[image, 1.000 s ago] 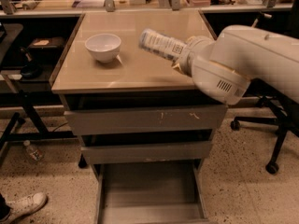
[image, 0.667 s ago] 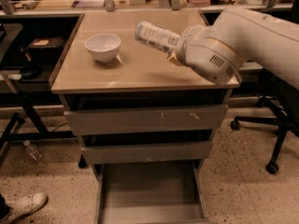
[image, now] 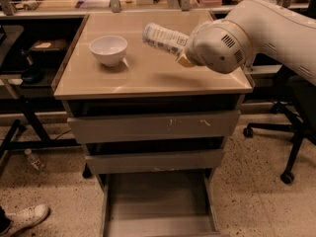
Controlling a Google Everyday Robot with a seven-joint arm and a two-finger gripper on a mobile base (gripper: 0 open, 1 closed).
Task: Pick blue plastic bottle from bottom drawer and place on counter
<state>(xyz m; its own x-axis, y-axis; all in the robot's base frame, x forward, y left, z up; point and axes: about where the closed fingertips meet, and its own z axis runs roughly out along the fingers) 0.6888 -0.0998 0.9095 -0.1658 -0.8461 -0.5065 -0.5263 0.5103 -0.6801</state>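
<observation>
The blue plastic bottle, pale with a whitish printed label, is held tilted above the middle of the beige counter. My gripper is at the bottle's right end, mostly hidden behind the white wrist housing, and carries the bottle in the air to the right of the bowl. The bottom drawer stands pulled out below, its grey floor bare.
A white bowl sits on the counter's left part. A long cluttered workbench runs behind. A black chair base stands at right. A small clear bottle and a white shoe lie on the floor at left.
My arm has moved back over the counter, carrying the bottle slightly back and to the left. The bowl and drawers have not moved.
</observation>
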